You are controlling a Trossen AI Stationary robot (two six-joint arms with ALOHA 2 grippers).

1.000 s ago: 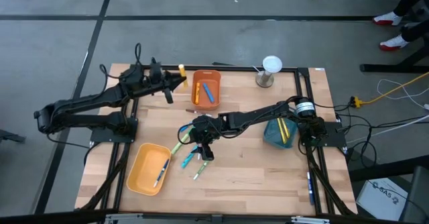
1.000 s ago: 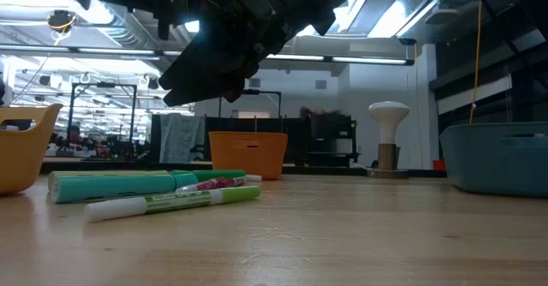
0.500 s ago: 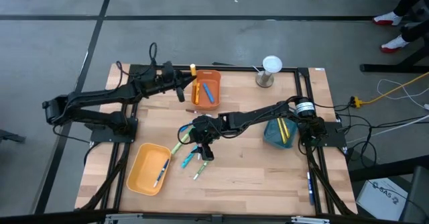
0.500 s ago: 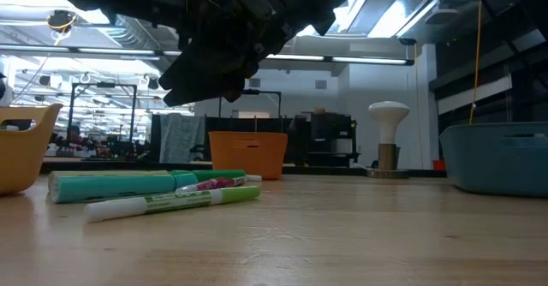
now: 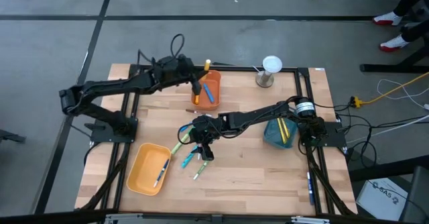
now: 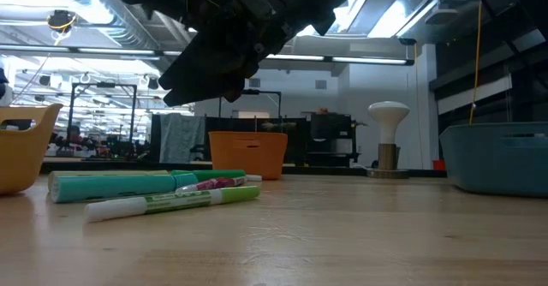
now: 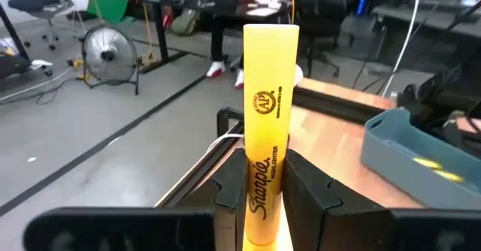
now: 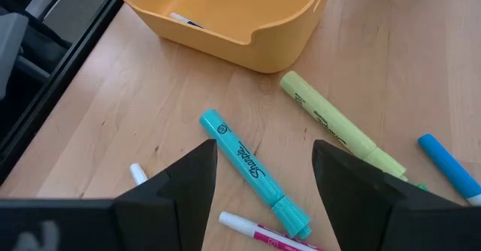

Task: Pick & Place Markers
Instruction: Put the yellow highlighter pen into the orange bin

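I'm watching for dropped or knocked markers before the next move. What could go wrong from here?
1. The left hand pinches the yellow Sharpie highlighter only near its lower end; most of it stands clear of the fingers, so it might tilt or slip and miss the orange bin.
2. The right hand hangs open over a crowded cluster. Closing on the teal Sharpie marker could nudge the light green marker or the pink-tipped pen.

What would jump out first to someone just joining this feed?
The left pincer, shut on a yellow highlighter, hangs over the orange bin at the table's far side. Mid-table, the right pincer hovers open above loose markers, a teal one between its fingers. A yellow bin sits near the front left.
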